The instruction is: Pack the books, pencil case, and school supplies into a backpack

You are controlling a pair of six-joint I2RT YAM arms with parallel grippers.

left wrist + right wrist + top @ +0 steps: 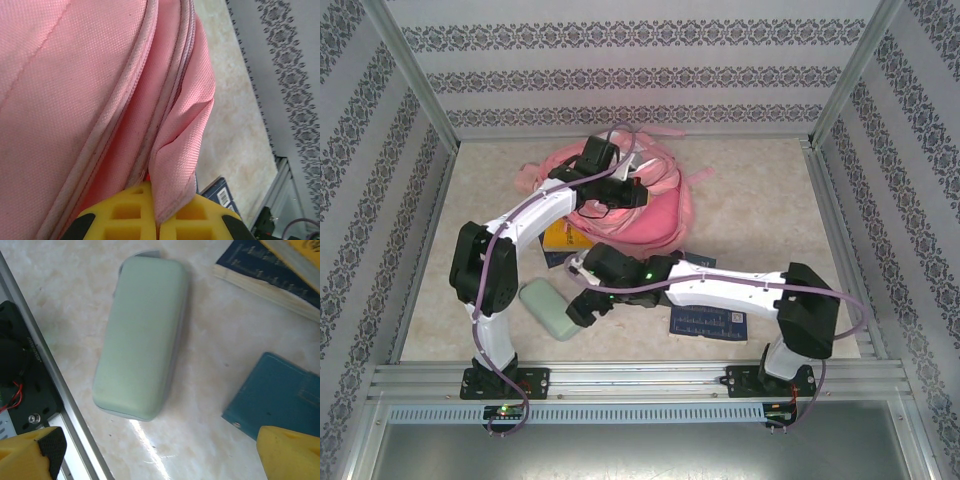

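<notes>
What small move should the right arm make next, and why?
Probably advance and lower the open right pincer to straddle the pale mint-green oblong hard case, which lies free just ahead of it; the left pincer pinches the pink fabric backpack.

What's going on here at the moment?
The left gripper is shut on a fold of the pink backpack, pinching its fabric. The right gripper hovers open above the mint pencil case, which lies on the table, not yet grasped. A navy book and a teal-blue book lie near it, unpacked.
</notes>
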